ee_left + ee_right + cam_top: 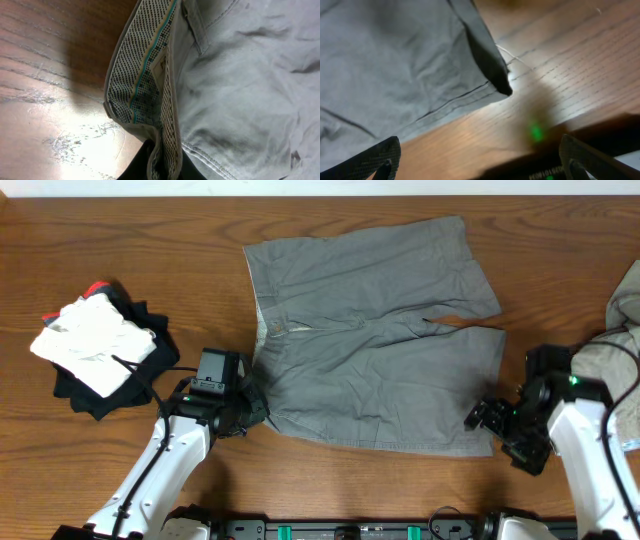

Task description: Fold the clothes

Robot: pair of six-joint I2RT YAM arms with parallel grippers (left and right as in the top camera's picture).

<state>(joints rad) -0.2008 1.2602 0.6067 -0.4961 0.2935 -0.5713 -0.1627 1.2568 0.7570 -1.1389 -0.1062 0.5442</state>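
Note:
Grey cotton shorts (380,330) lie spread flat on the wooden table, waistband to the left, legs to the right. My left gripper (252,410) is shut on the near end of the waistband; the left wrist view shows the dotted inner waistband (142,75) pinched between the fingers (162,167). My right gripper (492,420) is open just off the near right leg hem, over bare wood; the right wrist view shows the hem corner (497,80) ahead of the spread fingers (480,157). A pale beige garment (622,350) lies at the right edge.
A pile of folded clothes, white on black with a red bit (98,345), sits at the left. The table's front edge with a black rail (350,530) runs close behind both arms.

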